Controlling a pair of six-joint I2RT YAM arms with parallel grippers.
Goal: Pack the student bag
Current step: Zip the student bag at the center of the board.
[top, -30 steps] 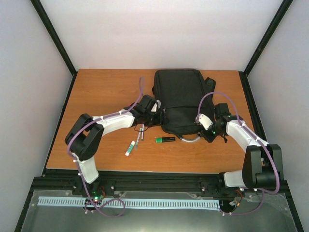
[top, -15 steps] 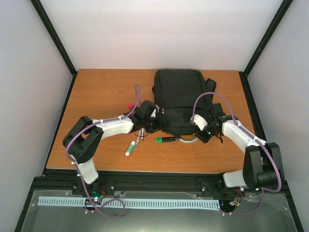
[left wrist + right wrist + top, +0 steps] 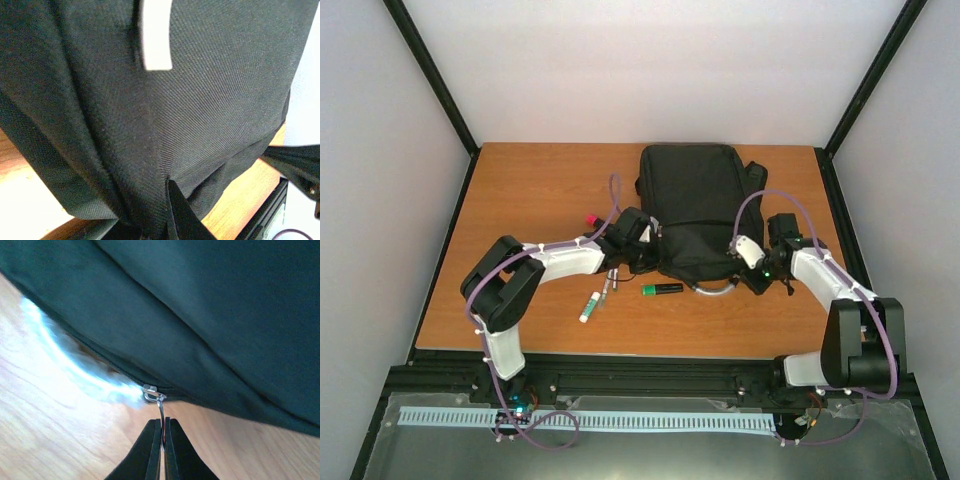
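The student bag (image 3: 695, 200) is a black backpack lying flat at the middle back of the table. My left gripper (image 3: 648, 247) is at its near-left corner, shut on a fold of the bag's fabric (image 3: 150, 150). One dark fingertip (image 3: 181, 212) shows there and the other is hidden under the cloth. At the near-right corner, my right gripper (image 3: 753, 273) is shut on the metal zipper pull (image 3: 161, 412). The pull hangs from the slider (image 3: 150, 391) at the bag's edge (image 3: 200, 315).
A green highlighter (image 3: 662, 289) lies just in front of the bag, beside the curved grey handle (image 3: 713, 290). Left of the highlighter are a pen (image 3: 609, 284) and a white stick with a green label (image 3: 588, 307). A small red-tipped item (image 3: 590, 219) lies behind my left forearm.
My left gripper has closed from open onto the bag's fabric after pushing in at the near-left corner. The right gripper stayed shut on the zipper pull, swaying slightly left and back.
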